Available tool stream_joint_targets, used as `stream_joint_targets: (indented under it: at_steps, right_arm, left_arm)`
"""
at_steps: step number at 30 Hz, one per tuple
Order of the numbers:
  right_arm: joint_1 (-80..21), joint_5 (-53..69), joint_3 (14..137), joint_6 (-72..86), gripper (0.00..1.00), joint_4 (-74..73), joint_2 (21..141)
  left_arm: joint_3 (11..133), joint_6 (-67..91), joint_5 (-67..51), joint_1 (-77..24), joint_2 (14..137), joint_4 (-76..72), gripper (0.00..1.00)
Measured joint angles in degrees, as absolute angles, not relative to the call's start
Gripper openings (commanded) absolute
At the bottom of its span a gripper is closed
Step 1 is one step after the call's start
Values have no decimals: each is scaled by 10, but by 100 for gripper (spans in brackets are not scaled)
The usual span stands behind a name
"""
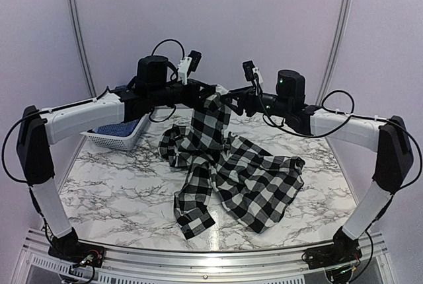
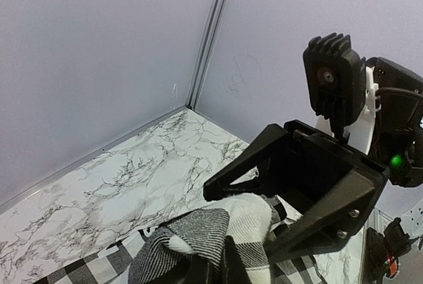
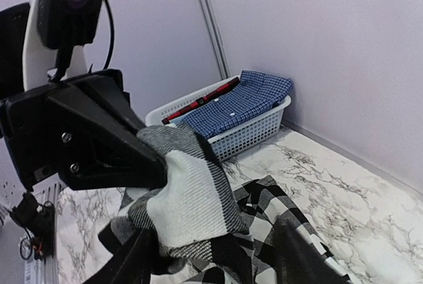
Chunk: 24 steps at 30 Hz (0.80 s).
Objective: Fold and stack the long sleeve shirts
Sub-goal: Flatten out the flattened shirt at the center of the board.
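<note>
Black-and-white checked shirt (image 1: 246,179) hangs bunched, its rest crumpled on table (image 1: 109,188).

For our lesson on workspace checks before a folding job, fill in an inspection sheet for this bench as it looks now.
Surface: marbled table, checked shirt spread across its middle.
Job's things: checked shirt unfolded, one fold lifted, rest lying on table; blue shirt in white basket.
Clutter: white basket, left rear; nothing else seen.
End effectors: left end effector shut on lifted fold; right end effector open, straddling it.
Cables: black cables loop at both wrists, off the cloth.
Surroundings: plain pale walls; nothing else seen.
</note>
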<state>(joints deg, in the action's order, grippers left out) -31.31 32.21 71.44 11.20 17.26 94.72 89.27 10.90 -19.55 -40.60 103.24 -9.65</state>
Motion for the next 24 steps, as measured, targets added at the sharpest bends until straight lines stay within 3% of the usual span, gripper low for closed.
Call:
stream_joint_targets:
  at_steps: [4, 5, 9, 11, 16, 24]
  right_arm:
    - [-316, 319, 714, 122, 10, 175, 961]
    - [-317, 316, 714, 123, 1, 175, 963]
    - [-318, 286, 721, 124, 0, 166, 966]
    - [-320, 251, 734, 120, 0, 153, 969]
    - [-321, 101, 778, 85, 0, 122, 988]
    - [-307, -160, 849, 2, 0, 107, 1087]
  left_arm:
    - [893, 109, -195, -406, 1034, -96, 0]
    - [893, 109, -195, -406, 1034, -96, 6]
    - [893, 117, -184, -406, 1035, -96, 72]
    - [892, 127, -172, -406, 1035, -99, 81]
    - [853, 162, -128, -406, 1029, -109, 86]
    - [726, 240, -48, -406, 976, -91, 84]
